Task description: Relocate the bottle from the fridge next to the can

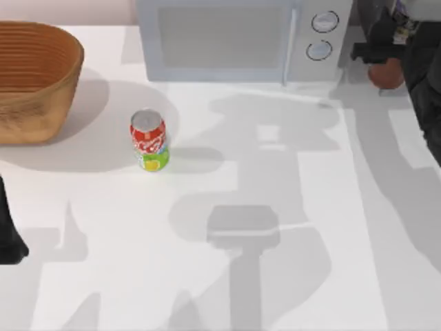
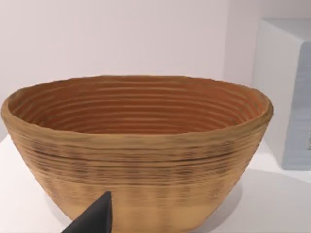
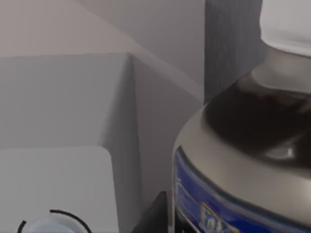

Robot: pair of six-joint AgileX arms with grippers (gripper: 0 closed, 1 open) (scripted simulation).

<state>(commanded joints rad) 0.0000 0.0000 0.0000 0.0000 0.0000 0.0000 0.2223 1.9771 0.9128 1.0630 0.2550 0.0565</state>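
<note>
The bottle (image 3: pixel 243 160) was seen right up against the right gripper (image 1: pixel 375 55), just past the microwave (image 1: pixel 234 38), on its knob side; whether those fingers were clamped could not be told. The can (image 1: pixel 149 141) stood upright in front of the microwave, near the basket (image 1: pixel 34 76). The left arm was parked beside the basket, its grip unreadable.

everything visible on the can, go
The can is a small drink can: silver top, red upper body with white script, green-yellow lower part. It looks like printed metal. It stands upright on the white table, at the top view's left-centre, apart from the woven basket and in front of the microwave. Nothing grips it.
</note>
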